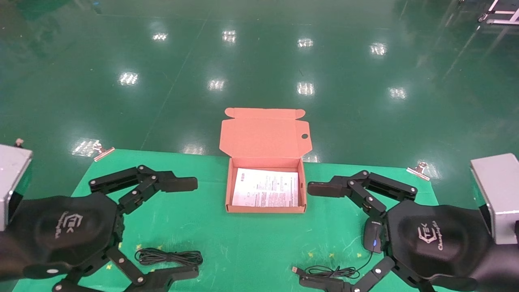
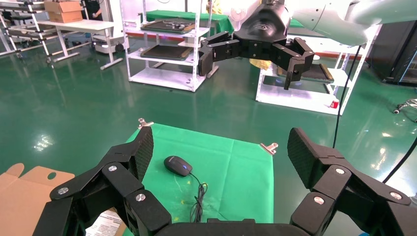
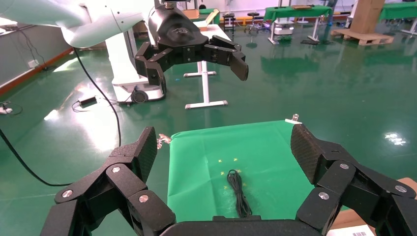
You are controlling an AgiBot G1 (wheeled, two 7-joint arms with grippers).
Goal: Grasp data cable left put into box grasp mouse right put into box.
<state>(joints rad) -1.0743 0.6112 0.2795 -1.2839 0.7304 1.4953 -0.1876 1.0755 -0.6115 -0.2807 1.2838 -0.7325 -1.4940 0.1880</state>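
The orange-brown box stands open at the table's middle back, lid raised, a white printed sheet inside. The data cable, a black elongated coil, lies front left; it also shows in the right wrist view. The black mouse lies front right, its cord and USB plug trailing toward the front; it also shows in the left wrist view. My left gripper hovers open and empty above the cable. My right gripper hovers open and empty beside the mouse.
A green cloth covers the table, held by metal clips at the back corners. Grey housings of my arms show at the far left and far right. Shiny green floor lies beyond the table's back edge.
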